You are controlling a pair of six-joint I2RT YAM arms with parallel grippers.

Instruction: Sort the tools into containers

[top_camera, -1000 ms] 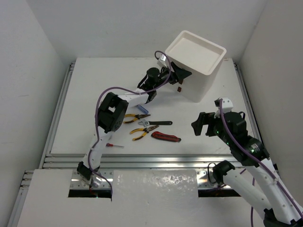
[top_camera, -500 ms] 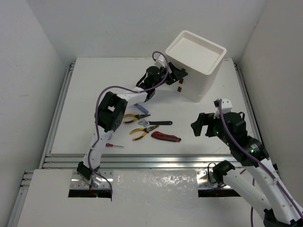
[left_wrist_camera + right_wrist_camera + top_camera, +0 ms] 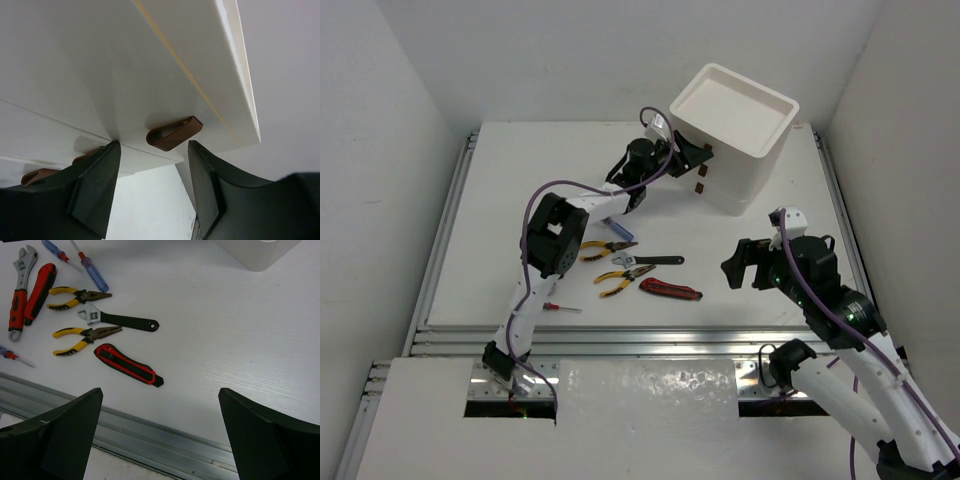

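Note:
The white drawer unit (image 3: 735, 120) stands at the back right, with dark red tabs (image 3: 700, 185) on its front. My left gripper (image 3: 688, 157) is open at that front; in the left wrist view (image 3: 154, 146) its jaws stand either side of the top tab (image 3: 174, 132), just below it and not closed on it. My right gripper (image 3: 744, 265) is open and empty above the table (image 3: 160, 392). The tools lie left of it: a red-and-black knife (image 3: 129, 364), a black wrench (image 3: 120, 320), yellow pliers (image 3: 82, 337), a second pair of pliers (image 3: 75, 296), a red wrench (image 3: 19, 295), and a blue screwdriver (image 3: 92, 270).
A second red-and-black knife (image 3: 40, 286) lies beside the red wrench. A small screwdriver (image 3: 562, 308) lies near the front left. A metal rail (image 3: 165, 447) runs along the table's near edge. White walls enclose the table on three sides.
My left gripper has shifted slightly to the left along the drawer front. The right arm and the tools have hardly moved.

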